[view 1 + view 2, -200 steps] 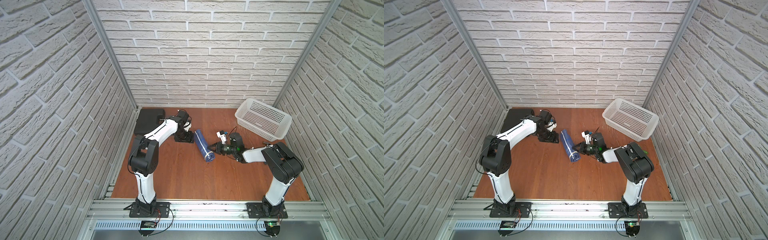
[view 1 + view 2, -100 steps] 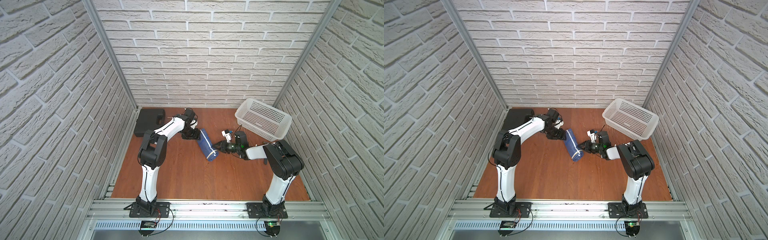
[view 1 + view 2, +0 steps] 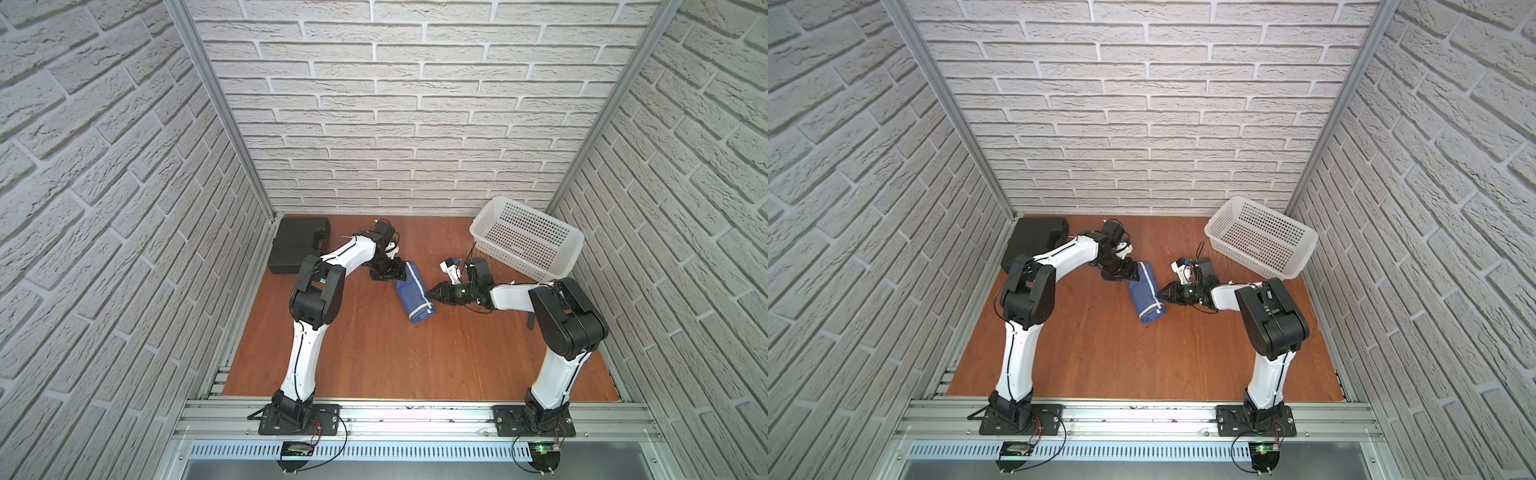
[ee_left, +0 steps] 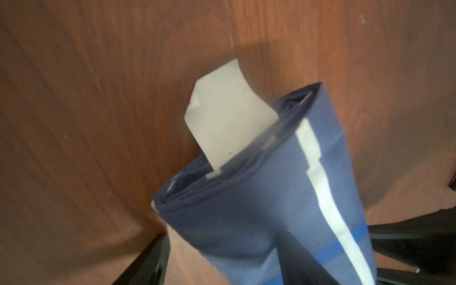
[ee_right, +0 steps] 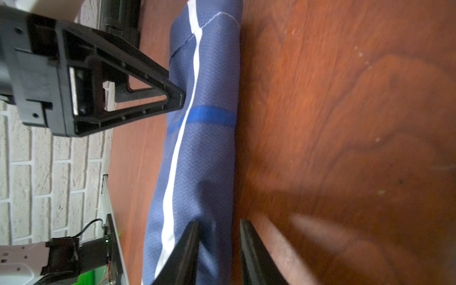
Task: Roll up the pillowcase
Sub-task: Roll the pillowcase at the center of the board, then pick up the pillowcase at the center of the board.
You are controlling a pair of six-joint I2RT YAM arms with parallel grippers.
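Note:
The pillowcase (image 3: pixel 412 296) (image 3: pixel 1146 296) lies on the wooden table as a tight navy roll with a white stripe, pointing from back to front. My left gripper (image 3: pixel 394 274) (image 3: pixel 1128 272) is at its far end. It is open, with one finger on the roll (image 4: pixel 259 197) and the other on the table beside it. A white flap (image 4: pixel 222 118) sticks out of the roll's far end. My right gripper (image 3: pixel 429 296) (image 3: pixel 1161 296) meets the roll's right side near the front. Its fingers stand slightly apart over the roll's edge (image 5: pixel 218 223), so it is open.
A white perforated basket (image 3: pixel 527 239) (image 3: pixel 1262 237) sits tilted at the back right, close behind the right arm. A black case (image 3: pixel 297 245) (image 3: pixel 1034 237) lies in the back left corner. Brick-pattern walls close in three sides.
My left gripper has moved right to the roll's far end, and that end has shifted right. My right gripper's jaws, shut a second ago, have parted.

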